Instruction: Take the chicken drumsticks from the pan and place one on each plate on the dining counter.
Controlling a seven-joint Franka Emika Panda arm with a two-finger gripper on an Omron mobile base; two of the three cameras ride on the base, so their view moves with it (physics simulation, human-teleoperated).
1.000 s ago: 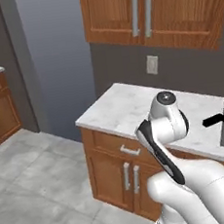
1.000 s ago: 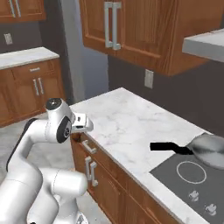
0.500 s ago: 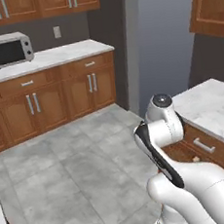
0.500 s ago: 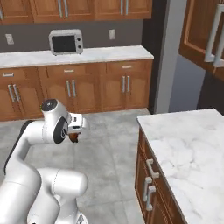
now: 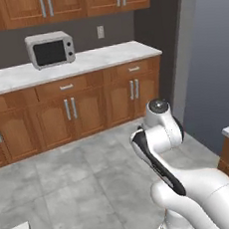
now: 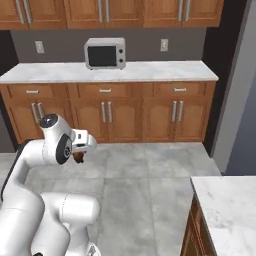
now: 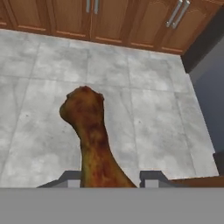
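Above the grey tiled floor (image 7: pixel 144 113), in the hand view, a chicken drumstick (image 7: pixel 94 140) is seen held by the hand (image 7: pixel 109 177), whose two finger tips (image 7: pixel 151 177) are closed against the thick end of the leg at either side. The narrower, knobbly end of the drumstick points away from the camera, its skin mottled golden and dark brown. Beyond it, along the top of that view, a row of wooden cabinet doors (image 7: pixel 109 19) is met by the tiles.

In the right base view, the hand (image 6: pixel 80 150) is held up at the far end of the white arm (image 6: pixel 52 150), out over the floor, with a small dark brown piece of the drumstick (image 6: pixel 78 158) visible just beneath it. In the left base view, the hand itself is hidden behind the arm (image 5: pixel 159 137).

Against the far wall, a marble surface (image 6: pixel 110 72) is borne by a run of wooden base cabinets (image 6: pixel 140 112), and a microwave (image 6: pixel 104 53) stands on it beneath the upper cabinets (image 6: pixel 110 12). A corner of another marble surface (image 6: pixel 227 210) is seen at the lower right of the right base view.
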